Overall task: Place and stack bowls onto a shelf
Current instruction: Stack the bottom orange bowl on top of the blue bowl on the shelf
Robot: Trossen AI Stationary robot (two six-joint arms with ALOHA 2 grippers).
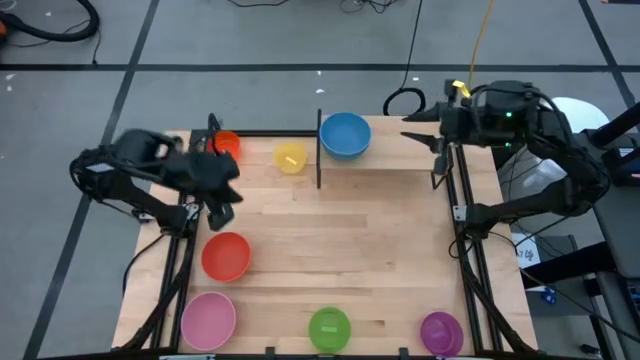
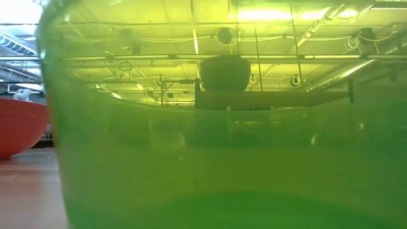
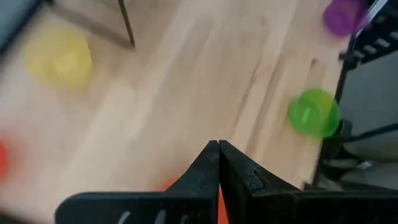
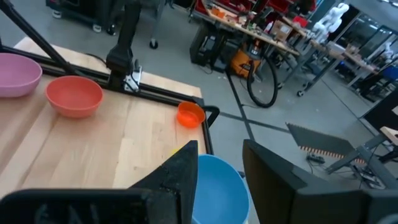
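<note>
The blue bowl [image 1: 345,135] stands on the shelf [image 1: 400,150] at the far edge; it also shows in the right wrist view [image 4: 217,186]. My right gripper [image 1: 408,128] is open and level just to the right of the blue bowl, its fingers [image 4: 180,168] apart from it. My left gripper [image 1: 221,212] is shut and empty above the table, just beyond the red bowl [image 1: 226,256]. The orange bowl [image 1: 226,145] and yellow bowl [image 1: 290,158] stand on the table left of the shelf. The pink [image 1: 208,320], green [image 1: 329,328] and purple [image 1: 441,332] bowls stand along the near edge. The teal bowl is out of view.
The shelf's black supports [image 1: 319,150] stand upright on the tabletop. Black frame rails [image 1: 465,260] run along the table's left and right sides. The green bowl [image 2: 222,159] fills the low view, with the red bowl [image 2: 19,127] at its left.
</note>
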